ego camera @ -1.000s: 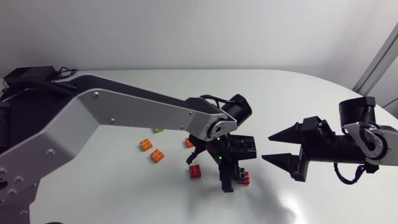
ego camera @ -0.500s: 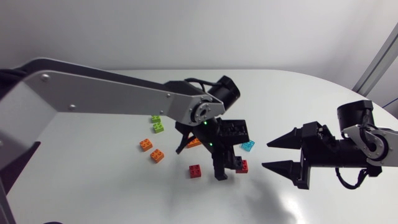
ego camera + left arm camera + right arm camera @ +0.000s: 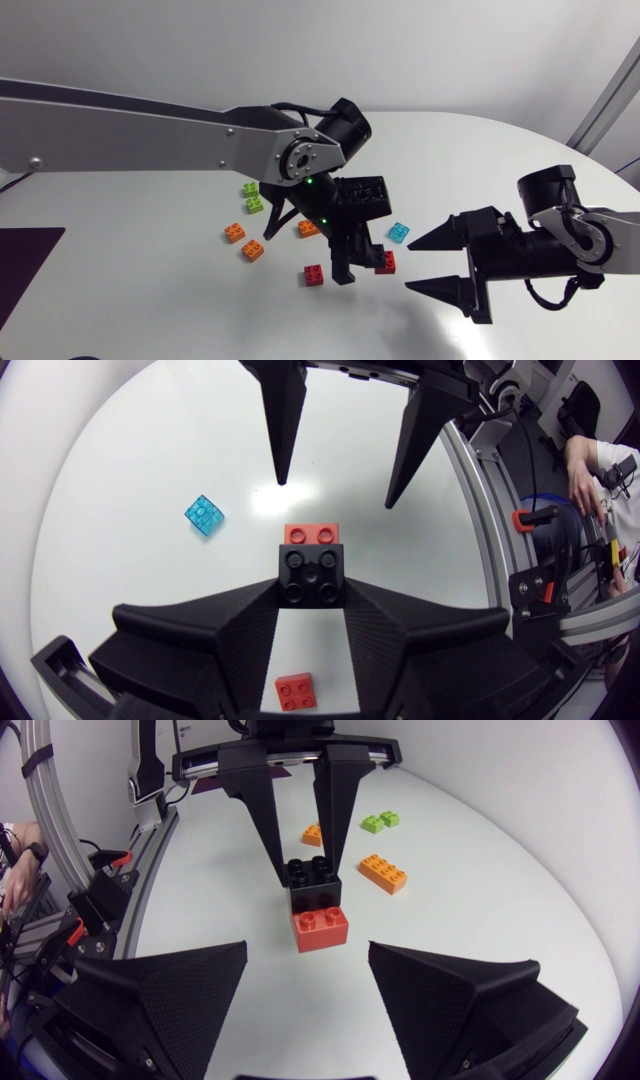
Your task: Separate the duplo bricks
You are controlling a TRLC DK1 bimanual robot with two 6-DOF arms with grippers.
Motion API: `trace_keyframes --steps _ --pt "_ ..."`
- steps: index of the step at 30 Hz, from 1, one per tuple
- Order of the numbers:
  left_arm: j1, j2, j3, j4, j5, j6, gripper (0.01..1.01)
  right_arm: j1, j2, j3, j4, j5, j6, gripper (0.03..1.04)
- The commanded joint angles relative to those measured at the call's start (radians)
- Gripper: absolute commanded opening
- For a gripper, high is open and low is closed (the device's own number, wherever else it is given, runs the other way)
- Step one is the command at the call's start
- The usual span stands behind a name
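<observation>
The white table (image 3: 480, 150) carries the left arm (image 3: 150, 140) reaching to its middle and the right arm (image 3: 590, 235) at 3 o'clock. The right gripper (image 3: 408, 267) gapes wide, holding nothing. The left gripper (image 3: 312, 598) pinches a black brick (image 3: 312, 572) that touches a red brick (image 3: 311, 534), near mid-table. A cyan brick (image 3: 399, 233) lies at their 1 o'clock and orange bricks (image 3: 252, 250) at 9 o'clock.
</observation>
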Motion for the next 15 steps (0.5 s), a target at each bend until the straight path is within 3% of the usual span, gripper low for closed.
trace_keyframes --steps 1,15 --pt "-0.005 -0.032 -0.029 -0.010 0.017 0.005 0.266 0.027 -0.006 -0.023 -0.002 -0.010 -0.031 0.88" --pt "-0.034 -0.057 -0.025 -0.034 0.057 0.003 0.266 0.090 0.023 -0.018 0.035 0.010 -0.006 0.84"
